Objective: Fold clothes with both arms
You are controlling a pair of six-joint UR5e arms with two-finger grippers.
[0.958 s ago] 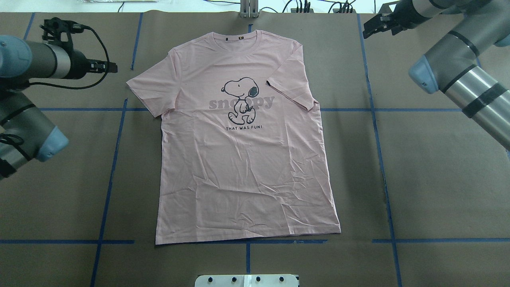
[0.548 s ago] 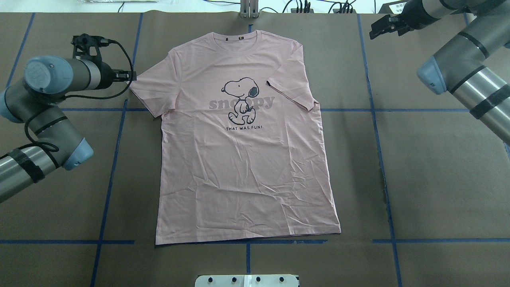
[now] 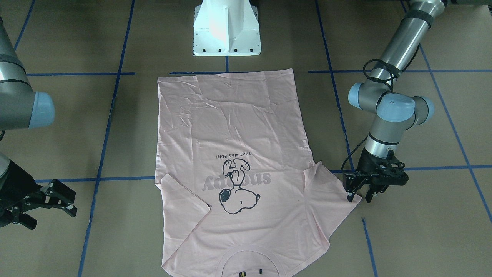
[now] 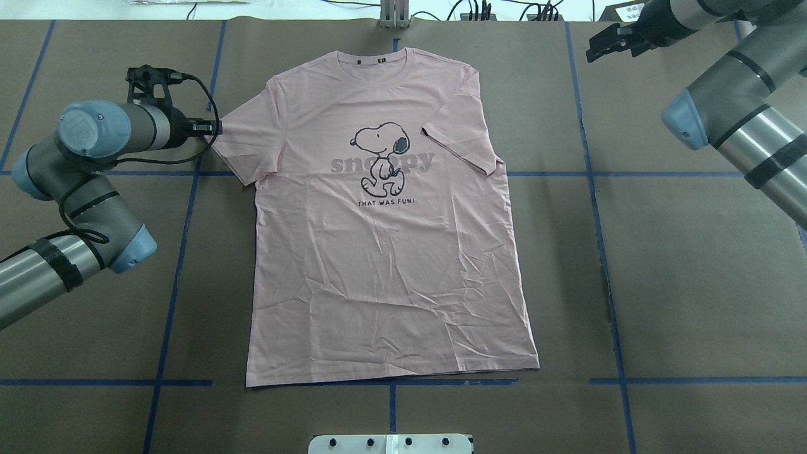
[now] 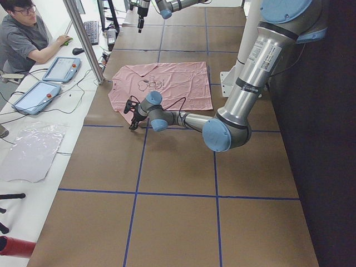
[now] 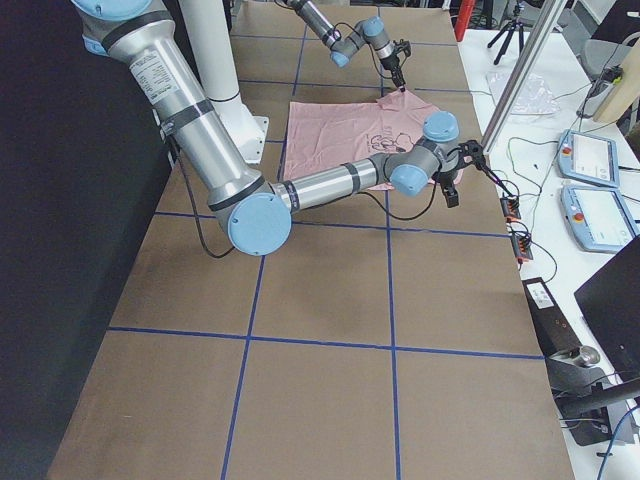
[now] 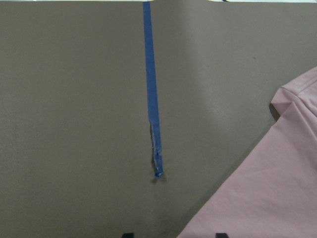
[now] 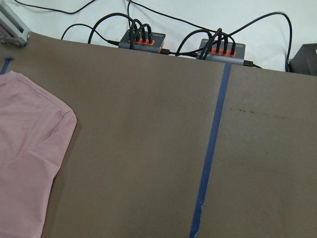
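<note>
T-shirt [image 4: 384, 265] lies flat mid-table [image 4: 693, 284], print up, collar away from the robot's base. Left gripper [image 3: 360, 198] low at one sleeve [image 3: 338, 188] tip, jaws apart, one finger at the cloth's edge. Right gripper [image 3: 53, 217] also spread, holding nothing, well apart from the shirt.

Silver arms [image 4: 25, 280], blue joint caps [image 4: 135, 248]

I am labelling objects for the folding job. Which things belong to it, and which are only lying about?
Job: pink T-shirt, left gripper, right gripper.
Lying about: blue tape lines, white pedestal base, cable hubs, operator's tablets.
</note>
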